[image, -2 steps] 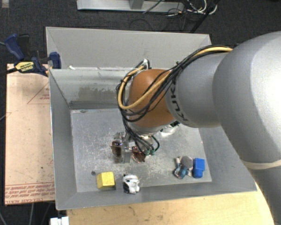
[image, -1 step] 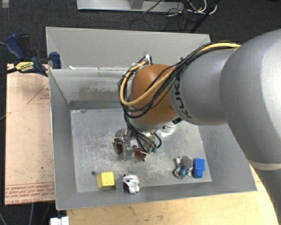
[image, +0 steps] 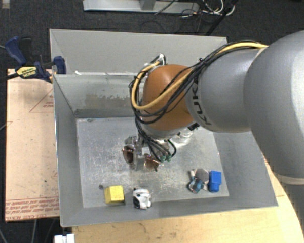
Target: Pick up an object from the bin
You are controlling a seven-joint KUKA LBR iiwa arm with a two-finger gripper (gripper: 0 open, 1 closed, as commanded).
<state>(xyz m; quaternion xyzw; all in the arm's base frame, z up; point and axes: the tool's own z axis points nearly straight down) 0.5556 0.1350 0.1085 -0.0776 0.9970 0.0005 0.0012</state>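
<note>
My gripper (image: 140, 158) hangs low over the middle of the bin floor, under the orange wrist cover, with its brownish fingers (image: 127, 154) spread a little apart. Nothing shows between them. A yellow block (image: 114, 194) lies near the front wall, down and left of the gripper. Beside it, straight below the gripper, rests a small white and black thing (image: 141, 198). At the front right a blue block (image: 214, 181) sits against a small grey and blue thing (image: 197, 180).
The arm reaches in from the right and covers the bin's right and back middle. Cables loop around the wrist cover. The bin's left half of the floor is bare scratched metal.
</note>
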